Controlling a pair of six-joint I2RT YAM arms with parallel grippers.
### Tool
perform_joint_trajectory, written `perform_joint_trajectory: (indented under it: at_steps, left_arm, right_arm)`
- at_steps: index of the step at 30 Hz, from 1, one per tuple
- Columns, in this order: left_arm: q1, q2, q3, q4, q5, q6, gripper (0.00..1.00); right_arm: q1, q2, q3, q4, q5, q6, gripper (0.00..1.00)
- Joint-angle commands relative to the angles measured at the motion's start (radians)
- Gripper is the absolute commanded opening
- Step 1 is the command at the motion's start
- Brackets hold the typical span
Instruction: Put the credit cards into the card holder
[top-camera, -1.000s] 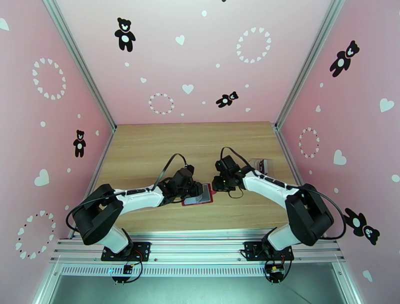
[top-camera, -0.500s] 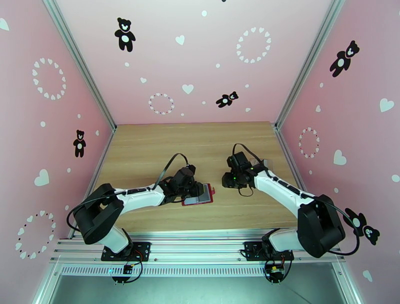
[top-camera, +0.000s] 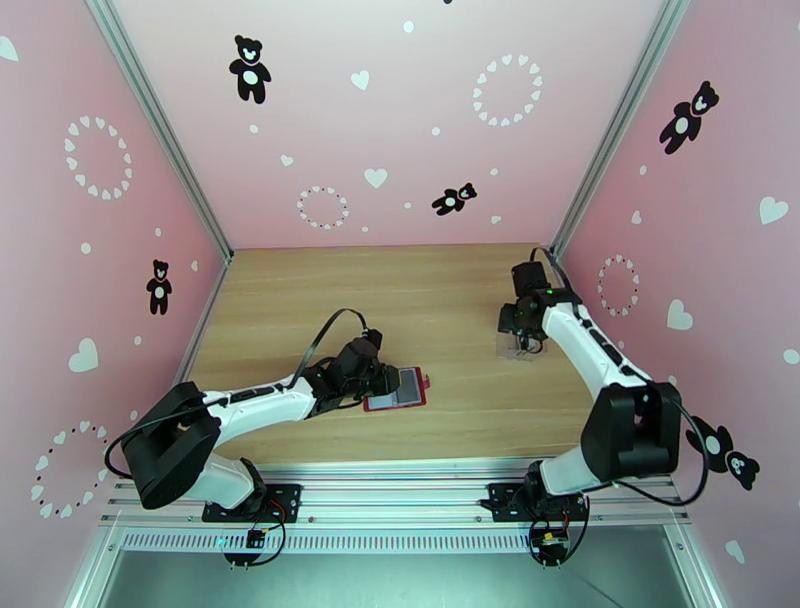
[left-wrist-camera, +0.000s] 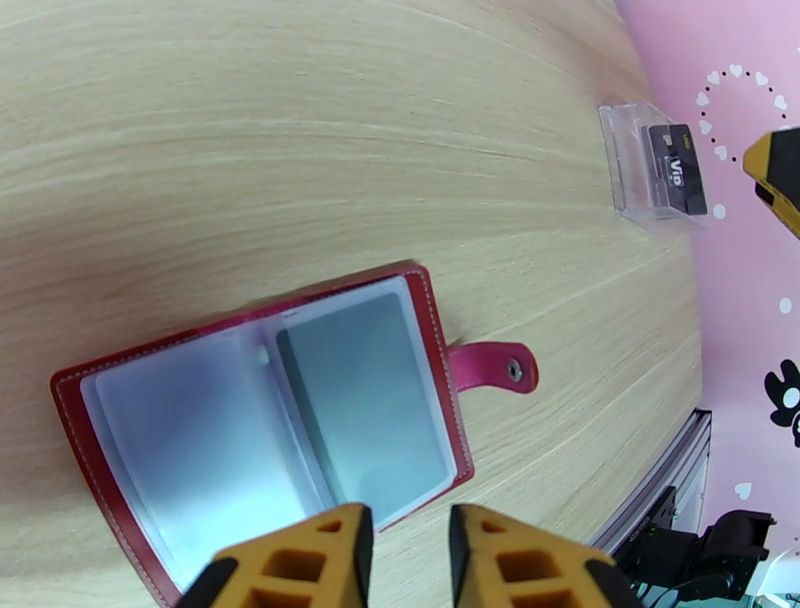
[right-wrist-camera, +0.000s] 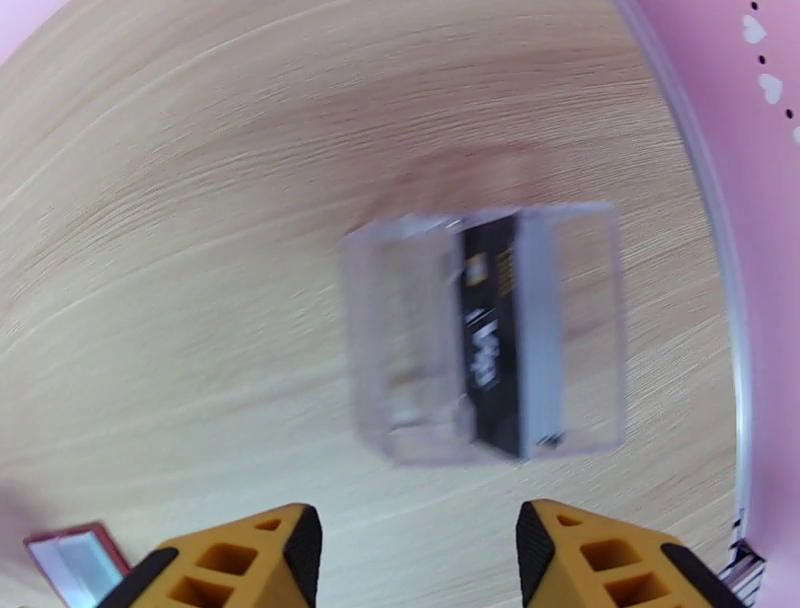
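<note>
Seen from above, the holder (top-camera: 385, 404) lay open and flat on the desk (top-camera: 400, 290) in front of the left arm, pockets up, apparently to leave its slots ready for loading. The left claw (top-camera: 383, 379) sat at its left edge, seemingly to steady it. Well apart, near the right wall, the right claw (top-camera: 522, 335) hovered over a clear case (top-camera: 508, 350). From the left wrist, the holder (left-wrist-camera: 440, 400) showed a grey card (left-wrist-camera: 365, 395) already lodged in its right-hand pocket, while the left pocket looked empty and the tab (left-wrist-camera: 495, 365) was flung outward, unsnapped. The left claw (left-wrist-camera: 408, 555) stood just short of the holder's near edge, its fingers narrowly parted and gripping nothing. Far across the desk stood the case (left-wrist-camera: 632, 165) with a dark card (left-wrist-camera: 682, 170) inside. From the right wrist, in a blurred picture, the right claw (right-wrist-camera: 418, 555) was spread wide directly above the case (right-wrist-camera: 400, 330), whose dark card (right-wrist-camera: 495, 340) stood on edge, a position that probably offers the fingers a thin side to pinch. A corner of the holder (right-wrist-camera: 70, 565) showed at lower left. Judging by this, one card was in and the next pick was being lined up.
</note>
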Motion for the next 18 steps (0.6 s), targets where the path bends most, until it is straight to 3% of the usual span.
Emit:
perform_joint_trajectory:
  at_steps: [1,18]
  left_arm:
    - [-0.005,0.002,-0.018,0.010,-0.012,0.013,0.28]
    - [-0.001,0.022,-0.041,0.044,0.001,-0.001,0.28]
  right_arm:
    - [-0.045,0.080,0.053,-0.065,0.056,-0.038,0.59]
    - [-0.088,0.264,0.116,-0.076,0.045,-0.036,0.60]
